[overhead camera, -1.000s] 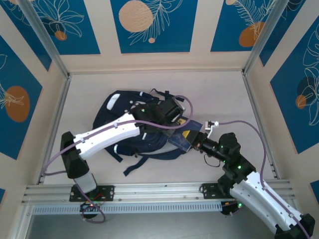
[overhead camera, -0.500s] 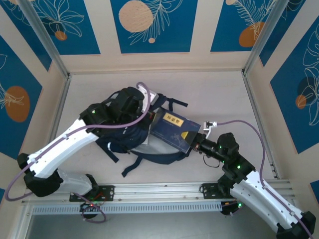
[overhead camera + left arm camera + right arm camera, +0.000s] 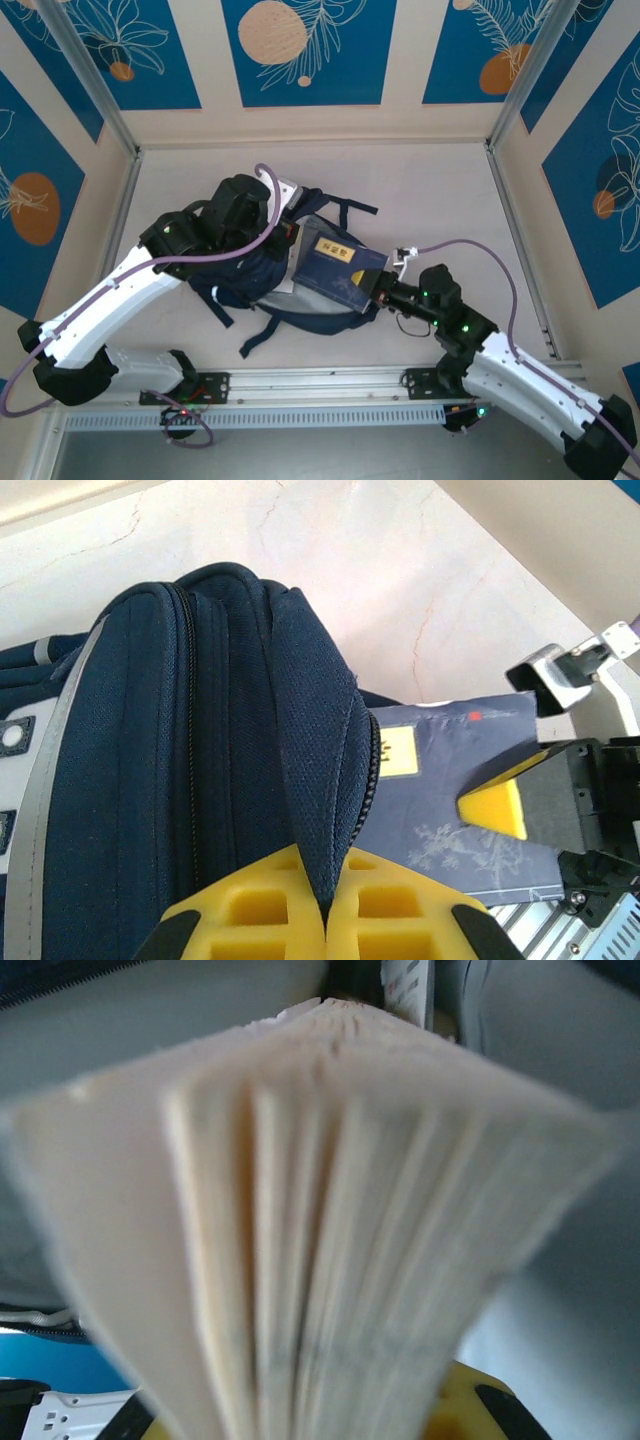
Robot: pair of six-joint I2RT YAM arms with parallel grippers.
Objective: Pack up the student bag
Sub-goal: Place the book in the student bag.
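The student bag lay mid-table. The left gripper was pinched tight on its opening flap, holding the mouth up. The right gripper clamped the navy book, front edge at the opening. Step: inserting book. Next: push straight in, flap held high.

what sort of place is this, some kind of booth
Probably a robot test cell, not a lived-in room: left arm and right arm bolted to a metal rail at the table edge, aluminium frame posts, and printed blue leaf panels walling in the student bag.
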